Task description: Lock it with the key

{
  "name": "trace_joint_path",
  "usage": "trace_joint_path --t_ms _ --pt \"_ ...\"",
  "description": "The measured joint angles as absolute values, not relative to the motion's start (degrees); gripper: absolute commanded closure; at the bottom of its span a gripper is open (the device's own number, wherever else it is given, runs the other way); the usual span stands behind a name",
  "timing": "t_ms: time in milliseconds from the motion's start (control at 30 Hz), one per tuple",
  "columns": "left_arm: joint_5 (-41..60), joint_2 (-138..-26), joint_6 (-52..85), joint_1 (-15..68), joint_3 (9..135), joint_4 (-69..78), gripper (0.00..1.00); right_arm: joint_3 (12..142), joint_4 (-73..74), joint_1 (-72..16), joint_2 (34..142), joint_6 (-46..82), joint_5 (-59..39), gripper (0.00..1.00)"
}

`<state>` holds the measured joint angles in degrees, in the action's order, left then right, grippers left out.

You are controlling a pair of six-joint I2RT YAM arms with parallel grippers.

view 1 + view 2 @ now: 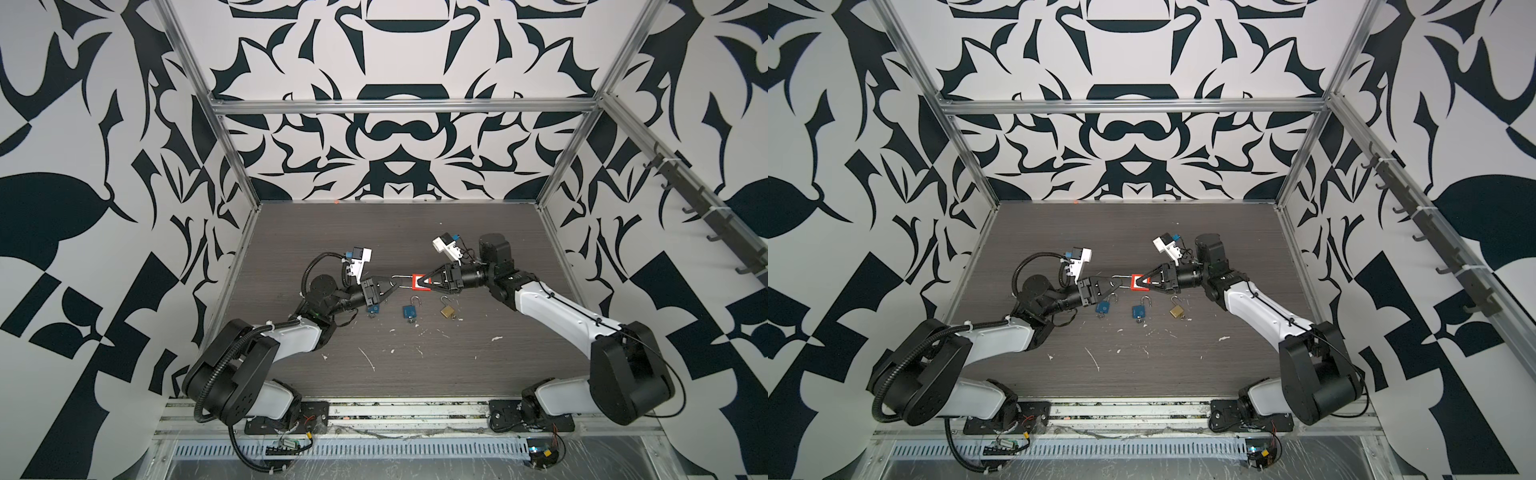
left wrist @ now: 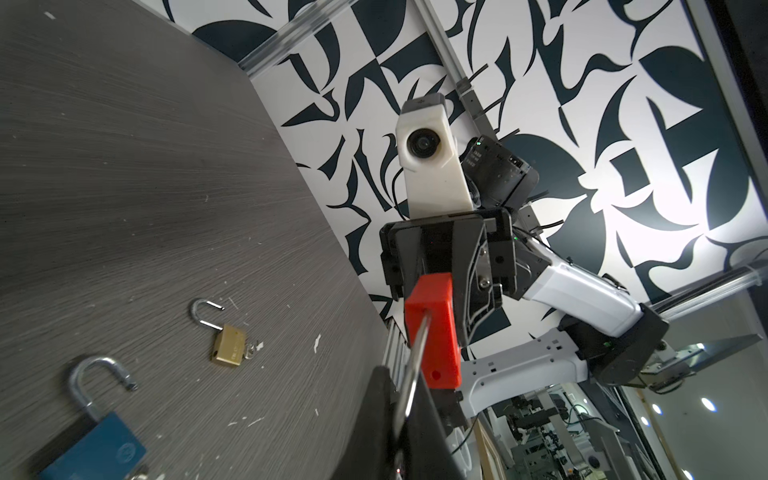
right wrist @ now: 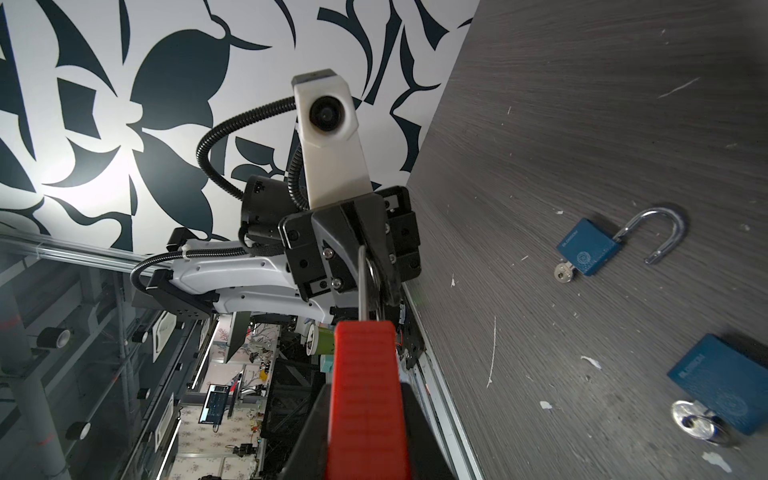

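Looking down in both top views, we see a dark grey wood-grain table [image 1: 415, 374] flecked with white chips, and two black-and-white arms meeting above its middle. The left gripper [image 1: 393, 285] is clamped tight on the thin steel shackle [image 1: 401, 279] of a red padlock [image 1: 417, 286]. The right gripper [image 1: 420, 284] pinches that lock's blocky body, so it hangs between them, clear of the table. Only the right wrist view shows fine ridges along the red edge; whether a key sits in it we cannot tell. Nearer the arm bases lie a blue padlock [image 1: 373, 308], a second blue padlock [image 1: 409, 311] and a smaller brass padlock [image 1: 447, 311], all with shackles swung open. The wrist views alone reveal a small silver key [image 3: 563, 272] in a blue one.
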<state>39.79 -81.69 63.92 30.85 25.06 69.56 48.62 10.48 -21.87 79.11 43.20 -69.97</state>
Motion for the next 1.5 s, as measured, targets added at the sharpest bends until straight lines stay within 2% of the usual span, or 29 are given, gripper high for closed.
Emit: trace_joint_path --t_ms 500,933,1167,1267,1333,1500 --pt "40.1 -80.3 67.1 33.2 26.4 70.5 1.0 46.9 7.1 -21.8 72.1 31.0 -65.8 1.0" --pt "37.1 -81.1 66.2 36.9 29.6 67.7 1.0 44.7 11.9 -21.7 70.3 30.7 -64.2 1.0" --pt "34.4 -83.1 66.3 37.2 30.3 67.4 1.0 45.7 12.5 -20.8 73.7 32.3 -65.4 1.0" --pt "33.5 -83.0 65.8 36.8 30.3 66.3 0.65 47.7 11.9 -20.4 76.4 34.1 -67.0 1.0" --pt "34.5 -82.5 65.4 36.6 30.3 65.5 0.47 48.0 12.7 -21.0 78.2 37.3 -67.0 1.0" --pt "36.9 -75.8 63.9 30.9 27.3 61.6 0.31 47.5 17.0 -21.2 81.7 45.0 -68.4 1.0"
